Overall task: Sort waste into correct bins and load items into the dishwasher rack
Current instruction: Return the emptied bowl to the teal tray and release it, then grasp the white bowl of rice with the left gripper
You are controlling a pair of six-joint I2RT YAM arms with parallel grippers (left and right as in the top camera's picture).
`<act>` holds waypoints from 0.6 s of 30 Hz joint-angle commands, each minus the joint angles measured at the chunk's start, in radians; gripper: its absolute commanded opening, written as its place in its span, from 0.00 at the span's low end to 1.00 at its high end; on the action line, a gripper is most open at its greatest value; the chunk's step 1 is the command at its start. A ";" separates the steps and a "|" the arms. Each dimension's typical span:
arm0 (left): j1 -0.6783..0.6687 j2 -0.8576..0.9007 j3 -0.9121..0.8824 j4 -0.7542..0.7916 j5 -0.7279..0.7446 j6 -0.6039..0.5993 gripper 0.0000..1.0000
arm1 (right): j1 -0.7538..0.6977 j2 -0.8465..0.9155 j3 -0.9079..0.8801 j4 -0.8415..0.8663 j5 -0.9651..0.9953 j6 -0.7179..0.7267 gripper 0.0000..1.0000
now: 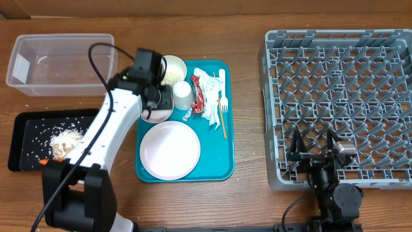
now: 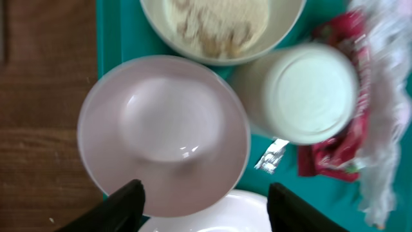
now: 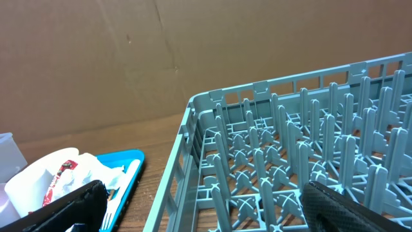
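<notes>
clear tub (image 1: 61,63) far left, contents indistinct. black tray (image 1: 22,145) holds beige scraps (image 1: 64,138) and a carrot (image 1: 44,162). teal tray (image 1: 225,169) carries a crumb-filled bowl (image 1: 172,69), an empty bowl (image 2: 164,135) beneath the left gripper (image 2: 206,206), whose fingers are wide and hold nothing, plus cup (image 1: 183,95), red wrapper (image 1: 196,93), napkins (image 1: 209,87) and plate (image 1: 170,149). dishwasher rack (image 1: 338,84) at right, with the right gripper (image 3: 212,212) spread wide at its near edge.

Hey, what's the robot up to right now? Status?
Left gripper: jaws open above empty bowl. Right gripper: jaws open, at dishwasher rack. Cup and scrap-filled bowl crowd close.
</notes>
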State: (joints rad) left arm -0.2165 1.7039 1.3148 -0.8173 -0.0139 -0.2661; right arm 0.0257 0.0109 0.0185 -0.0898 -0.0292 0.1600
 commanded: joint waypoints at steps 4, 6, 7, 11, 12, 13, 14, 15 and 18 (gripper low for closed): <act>-0.006 -0.054 0.195 0.013 -0.023 -0.003 0.94 | -0.004 -0.008 -0.010 0.008 0.002 -0.004 1.00; -0.005 -0.054 0.205 0.064 -0.019 -0.004 0.95 | -0.004 -0.008 -0.010 0.008 0.002 -0.004 1.00; -0.005 -0.054 0.211 0.087 -0.016 -0.012 0.96 | -0.004 -0.008 -0.010 0.008 0.002 -0.004 1.00; 0.019 -0.023 0.352 0.038 0.015 -0.052 0.91 | -0.004 -0.008 -0.010 0.008 0.002 -0.004 1.00; 0.032 -0.006 0.401 -0.004 0.037 -0.051 0.90 | -0.004 -0.008 -0.010 0.008 0.002 -0.004 1.00; 0.045 0.015 0.454 -0.054 0.057 -0.051 0.90 | -0.004 -0.008 -0.010 0.008 0.002 -0.004 1.00; 0.061 0.046 0.517 -0.113 0.085 -0.043 0.90 | -0.004 -0.008 -0.010 0.008 0.003 -0.004 1.00; 0.079 0.096 0.603 -0.193 0.121 -0.013 0.89 | -0.004 -0.008 -0.010 0.008 0.003 -0.004 1.00; 0.099 0.202 0.734 -0.330 0.175 0.050 0.83 | -0.004 -0.008 -0.010 0.008 0.002 -0.004 1.00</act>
State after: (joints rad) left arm -0.1482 1.7790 1.9102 -1.0485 0.0624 -0.2848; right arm 0.0257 0.0109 0.0185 -0.0895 -0.0288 0.1596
